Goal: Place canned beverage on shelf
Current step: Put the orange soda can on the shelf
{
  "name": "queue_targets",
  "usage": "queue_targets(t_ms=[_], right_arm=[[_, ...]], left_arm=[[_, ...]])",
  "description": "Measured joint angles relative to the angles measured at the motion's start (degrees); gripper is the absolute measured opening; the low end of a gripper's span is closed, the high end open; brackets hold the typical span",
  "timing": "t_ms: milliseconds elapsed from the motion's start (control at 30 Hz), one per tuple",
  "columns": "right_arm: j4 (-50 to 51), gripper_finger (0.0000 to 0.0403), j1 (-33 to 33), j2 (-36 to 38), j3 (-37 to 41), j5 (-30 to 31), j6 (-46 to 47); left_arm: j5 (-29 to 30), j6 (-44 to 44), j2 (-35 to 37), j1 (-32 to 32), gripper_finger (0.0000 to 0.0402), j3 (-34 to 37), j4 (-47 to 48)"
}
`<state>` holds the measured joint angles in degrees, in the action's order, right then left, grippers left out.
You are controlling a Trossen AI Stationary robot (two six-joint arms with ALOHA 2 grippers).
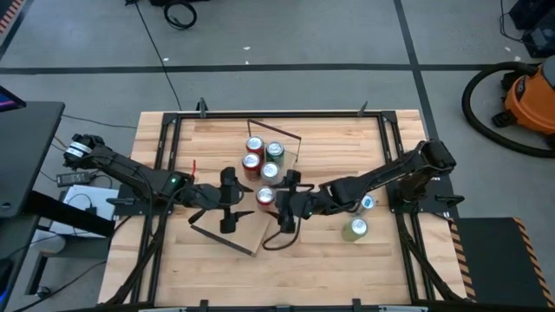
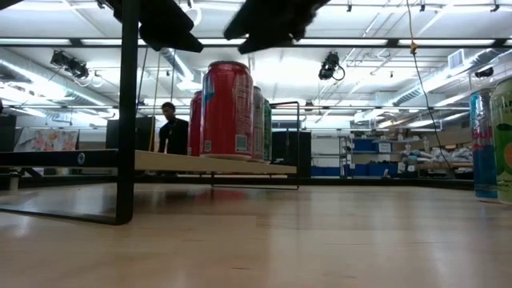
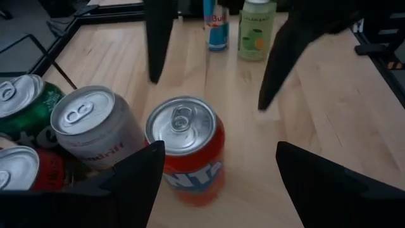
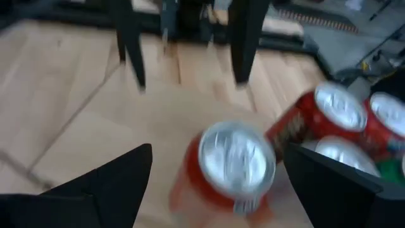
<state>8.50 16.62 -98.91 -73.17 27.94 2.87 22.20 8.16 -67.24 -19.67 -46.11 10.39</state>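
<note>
You are looking level across the light-wood tabletop (image 2: 264, 240). A pale wood shelf plank (image 2: 212, 164) on thin black wire brackets carries an upright red drink can (image 2: 226, 110), with further cans close behind it. Two dark gripper shapes hang above. A tall blue can (image 2: 483, 144) stands at the right edge. A person (image 2: 171, 128) stands in the room behind.

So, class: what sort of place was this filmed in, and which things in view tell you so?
Probably a robotics lab or workshop: fluorescent ceiling lights over an open hall, blue storage bins on racks behind the table, and an orange shop vacuum on the grey floor.
</note>
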Motion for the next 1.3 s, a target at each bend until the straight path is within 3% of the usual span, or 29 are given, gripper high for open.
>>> queue_targets(t_ms=[167,300,533,800,1000,1300], right_arm=[[9.99,0.0366,1.31,0.27,0.08,-1.42,6.19],[9.1,0.0366,1.36,-0.21,1.55,-5.96,9.39],[0.34,0.0366,0.85,-0.31,6.81,-9.48,11.06],[-8.71,0.0366,-2.11,-1.3,9.52,-11.8,8.83],[-17.75,0.0366,-5.48,-4.13,9.53,-16.07,5.67],[-17.35,0.0366,-7.48,-4.56,9.57,-16.77,4.44]], left_arm=[[-1.05,0.63,0.0,-0.15,0.0314,0.04,1.38],[-1.01,0.01,0.0,0.53,0.0314,0.04,1.44],[-1.28,2.16,0.0,1.39,0.0314,0.04,2.41],[-6.39,4.11,0.03,2.63,0.0314,-2.46,8.16],[-6.37,-0.04,0.24,2.63,0.0314,-4.96,10.0],[-6.65,-5.28,0.26,3.19,0.0314,-5.33,11.68]])
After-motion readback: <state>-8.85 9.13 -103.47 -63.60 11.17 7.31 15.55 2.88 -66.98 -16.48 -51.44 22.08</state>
